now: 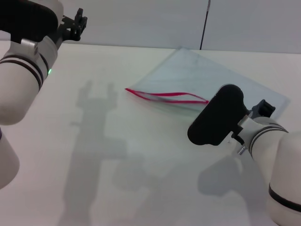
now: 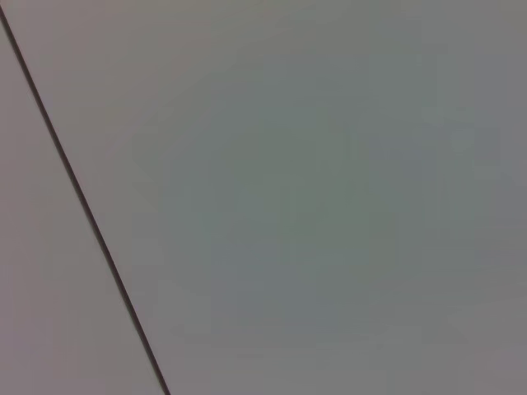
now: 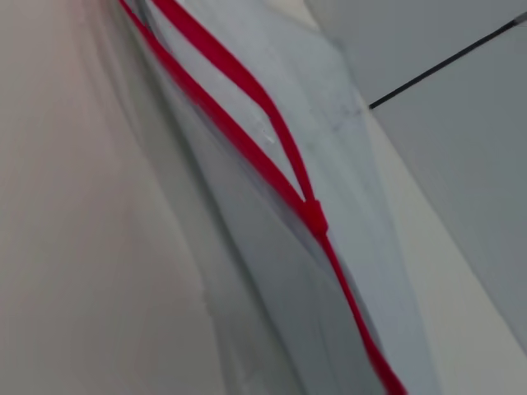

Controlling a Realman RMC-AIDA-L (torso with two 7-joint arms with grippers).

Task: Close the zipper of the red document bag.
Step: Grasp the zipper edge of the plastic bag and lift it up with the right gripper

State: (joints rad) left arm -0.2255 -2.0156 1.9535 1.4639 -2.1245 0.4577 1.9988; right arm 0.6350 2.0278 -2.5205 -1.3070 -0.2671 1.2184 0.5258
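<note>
The red document bag [image 1: 197, 75] lies flat on the white table, a translucent pale blue pouch. Its zipper [image 1: 164, 97] runs along the edge nearest me, and the two red strips stand apart along most of the length. In the right wrist view the zipper [image 3: 247, 140] strips join at the slider [image 3: 314, 217], with the bag [image 3: 272, 271] beneath. My right gripper [image 1: 211, 117] sits at the joined end of the zipper, its dark body covering the bag's corner. My left gripper [image 1: 77, 22] hangs high at the far left, away from the bag, and its shadow shows two fingers apart.
The white table [image 1: 117, 179] stretches wide in front of and left of the bag. A grey wall with a dark vertical seam [image 1: 204, 23] stands behind. The left wrist view shows only grey wall and a dark seam [image 2: 82, 206].
</note>
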